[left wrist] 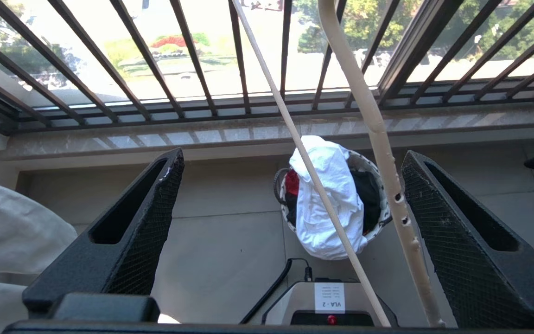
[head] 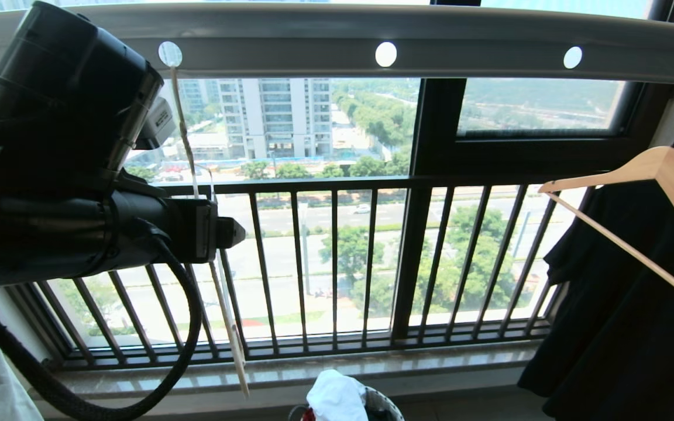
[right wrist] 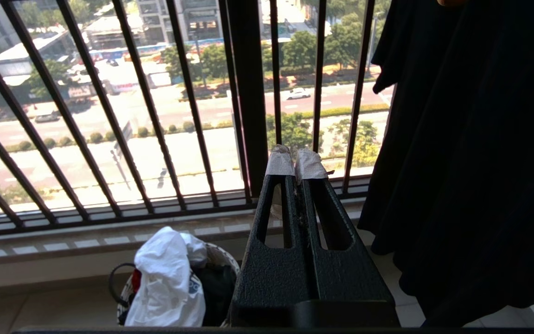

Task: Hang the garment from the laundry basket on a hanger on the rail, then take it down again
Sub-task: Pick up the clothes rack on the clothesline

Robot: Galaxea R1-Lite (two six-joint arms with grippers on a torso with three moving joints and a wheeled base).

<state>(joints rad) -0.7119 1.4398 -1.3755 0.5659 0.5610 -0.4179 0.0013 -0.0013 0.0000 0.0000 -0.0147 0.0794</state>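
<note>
The left gripper (left wrist: pixel 290 204) stands wide open around the cream hanger (left wrist: pixel 378 139), which hangs bare from a hole in the rail (head: pixel 337 35), while below the white garment (left wrist: pixel 327 195) lies heaped in the laundry basket (left wrist: pixel 380 185); the right gripper (right wrist: pixel 295 162) sits closed, empty.

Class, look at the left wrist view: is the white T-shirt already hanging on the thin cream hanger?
No: the white T-shirt lies heaped in the laundry basket on the floor, while the hanger is bare.

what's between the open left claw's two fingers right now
In the left wrist view, the cream hanger runs between the left claw's fingers, untouched. Far below lies the white garment in the laundry basket.
</note>
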